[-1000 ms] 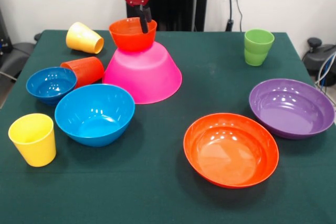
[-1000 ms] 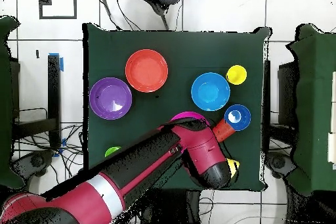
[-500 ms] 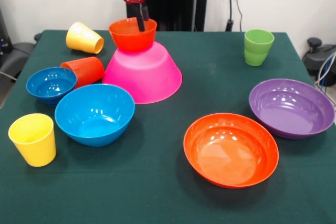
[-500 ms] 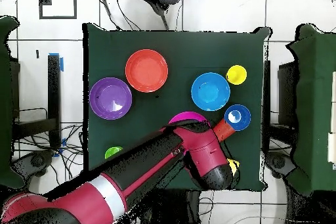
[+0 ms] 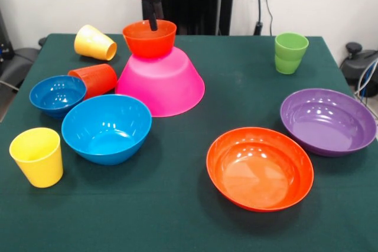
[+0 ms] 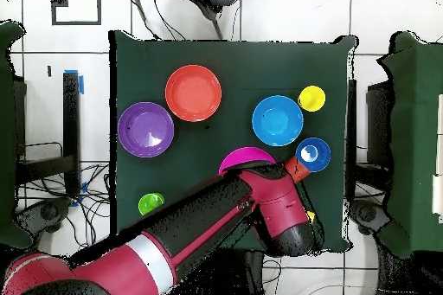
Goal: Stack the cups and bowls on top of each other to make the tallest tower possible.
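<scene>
The tower is the large pink bowl (image 5: 162,81), upside down, with the small orange bowl (image 5: 149,39) upright on top. My gripper (image 5: 152,25) hangs open and empty just above that bowl's back rim. The medium blue bowl (image 5: 106,128) and small blue bowl (image 5: 57,94) sit on the table left of the tower. An orange-red cup (image 5: 94,79) and a yellow cup (image 5: 94,43) lie on their sides near them. A second yellow cup (image 5: 37,156) stands at the near left. The green cup (image 5: 290,53) stands at the far right.
The wide shallow orange bowl (image 5: 260,167) and wide shallow purple bowl (image 5: 328,121) sit at the near right. In the overhead view my arm (image 6: 260,214) covers most of the pink bowl (image 6: 242,157) and hides the small orange bowl.
My gripper has shifted slightly left in the front view. The small orange bowl stays on the pink bowl. Nothing else moved.
</scene>
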Robot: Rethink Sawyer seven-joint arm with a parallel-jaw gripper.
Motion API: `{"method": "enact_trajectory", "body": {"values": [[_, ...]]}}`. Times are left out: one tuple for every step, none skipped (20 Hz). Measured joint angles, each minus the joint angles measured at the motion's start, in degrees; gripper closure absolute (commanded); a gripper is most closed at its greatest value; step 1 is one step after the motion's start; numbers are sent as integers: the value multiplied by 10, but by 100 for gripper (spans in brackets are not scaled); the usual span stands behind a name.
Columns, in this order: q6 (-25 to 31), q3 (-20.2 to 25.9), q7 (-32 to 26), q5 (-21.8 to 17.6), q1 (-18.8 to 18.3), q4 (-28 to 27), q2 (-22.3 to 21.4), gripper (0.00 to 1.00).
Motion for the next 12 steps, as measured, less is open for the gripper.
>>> {"method": "enact_trajectory", "body": {"values": [[0, 0, 0, 0, -2, 0, -2, 0], [0, 0, -1, 0, -4, 0, -4, 0], [0, 0, -3, 0, -6, 0, -6, 0], [0, 0, -4, 0, -7, 0, -7, 0], [0, 0, -8, 0, -10, 0, -9, 0], [0, 0, -11, 0, -12, 0, -11, 0], [1, 1, -14, 0, -14, 0, -14, 0], [2, 2, -18, 0, -18, 0, -17, 0], [3, 2, -23, 0, -21, 0, -19, 0], [4, 3, -29, 2, -24, 0, -21, 0], [6, 4, -37, 5, -28, 0, -24, 0], [8, 5, -44, 7, -33, 0, -26, 0]]}}
